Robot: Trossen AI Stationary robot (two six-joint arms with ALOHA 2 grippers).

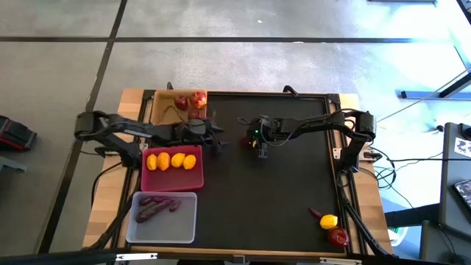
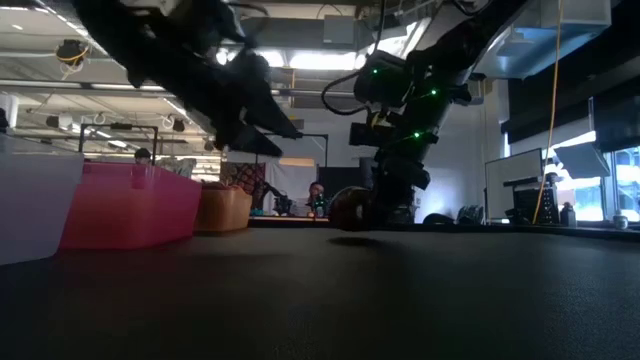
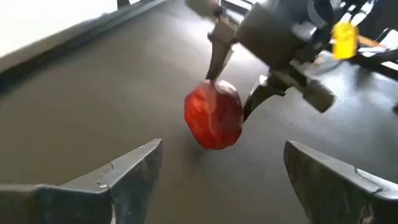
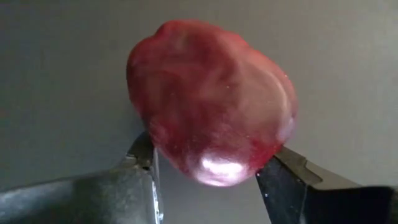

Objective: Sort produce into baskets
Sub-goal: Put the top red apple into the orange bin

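Near the mat's middle, the right gripper (image 1: 259, 144) pinches an apple (image 3: 214, 114) only by its lower edge, so it may squirt free, while the left gripper (image 1: 218, 144) hovers wide open beside it.

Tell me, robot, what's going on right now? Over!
Right gripper closed around the apple at mid-table. Left gripper open, waiting beside it. Nothing in the way. Over.

**Open mat ahead, trays crowding my left**

My right gripper (image 1: 254, 142) is sitting mid-mat around an apple (image 4: 211, 99). My left gripper (image 1: 221, 144) is hovering just beside it, blocking that side. Beyond it the wooden tray (image 1: 158, 103), pink tray (image 1: 173, 179) and clear tray (image 1: 163, 228) are lining the edge. The mat (image 1: 280, 191) toward the near right is holding a yellow item and a red apple.
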